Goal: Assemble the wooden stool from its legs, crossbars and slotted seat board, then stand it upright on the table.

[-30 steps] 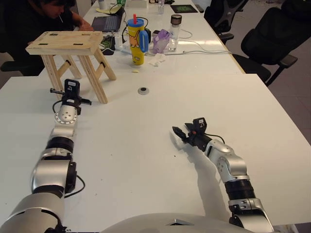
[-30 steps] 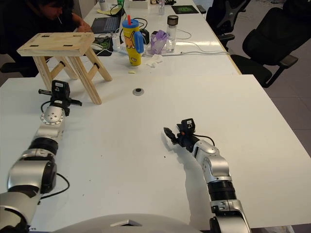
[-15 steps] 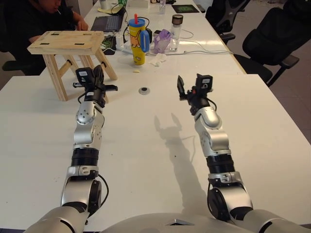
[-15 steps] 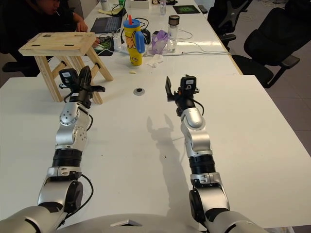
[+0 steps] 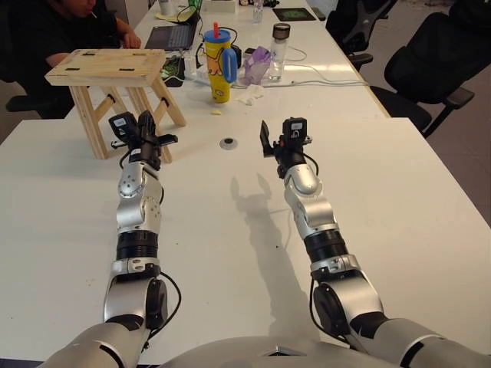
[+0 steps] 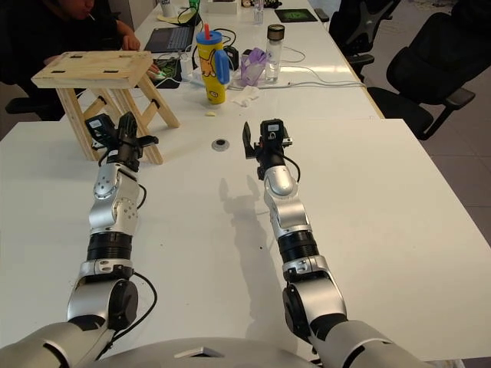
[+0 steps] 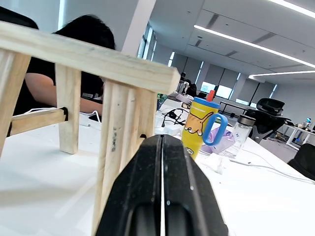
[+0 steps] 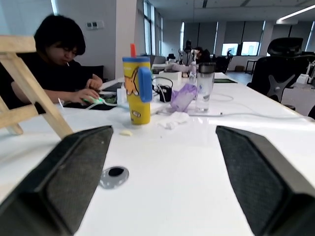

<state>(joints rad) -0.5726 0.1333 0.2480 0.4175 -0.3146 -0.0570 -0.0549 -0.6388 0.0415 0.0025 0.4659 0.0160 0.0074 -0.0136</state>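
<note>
White office table (image 5: 399,199) w/ upright stool (image 5: 107,65)

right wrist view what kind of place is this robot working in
Most likely an open-plan office, perhaps used as a lab: long white tables set end to end, black office chairs, a laptop on the far table, and ceiling strip lights overhead.

Pale, unpainted wood is seen across the stool (image 5: 103,65), set against a white table (image 5: 399,199). The left gripper (image 7: 161,191) is shown in glossy black, the right gripper (image 8: 162,177) with dark grey, finely textured pads (image 8: 74,182). A yellow cup (image 5: 216,77), cartoon-printed, is marked by a blue handle (image 5: 229,65) and red straw (image 5: 214,29).
</note>
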